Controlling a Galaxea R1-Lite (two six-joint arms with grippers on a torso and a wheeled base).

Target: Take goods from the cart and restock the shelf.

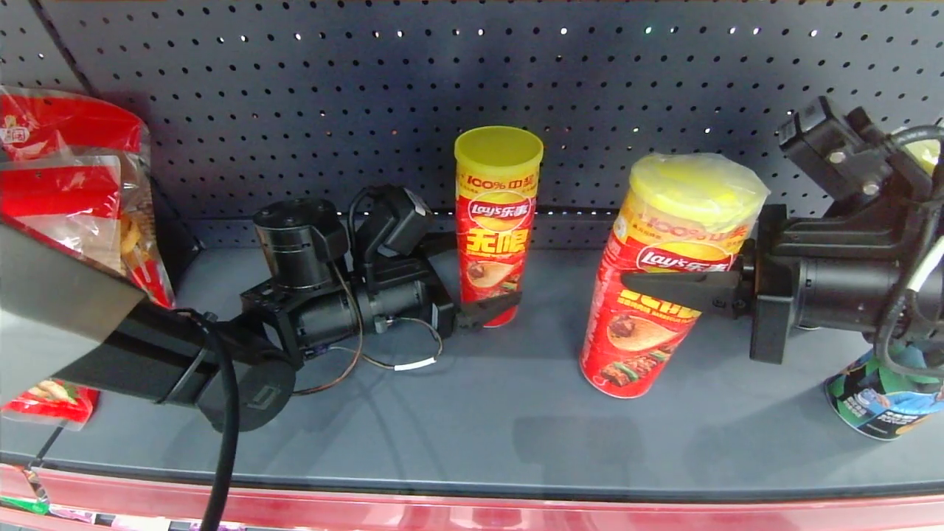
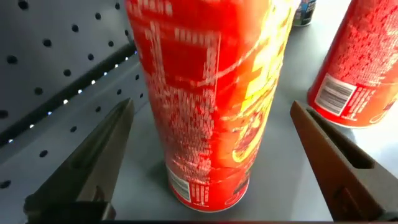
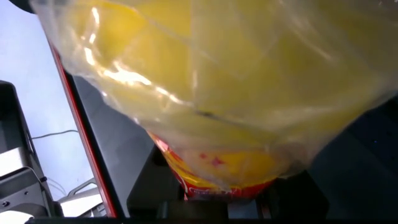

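Two red chip cans with yellow lids are on the grey shelf (image 1: 472, 413). The left can (image 1: 495, 221) stands upright near the pegboard. My left gripper (image 1: 493, 308) is open around its base; in the left wrist view the two fingers (image 2: 106, 155) stand wide apart on either side of the can (image 2: 211, 93), not touching it. The right can (image 1: 667, 295) leans to the right, its lid wrapped in clear plastic (image 3: 205, 93). My right gripper (image 1: 653, 286) is shut on its middle from the right, one finger (image 1: 678, 289) lying across the front.
Red snack bags (image 1: 66, 169) are stacked at the shelf's left end, with another bag (image 1: 48, 402) lower down. A green and blue can (image 1: 881, 402) stands at the far right under my right arm. The pegboard (image 1: 332, 110) closes the back; a red lip (image 1: 472, 510) runs along the front.
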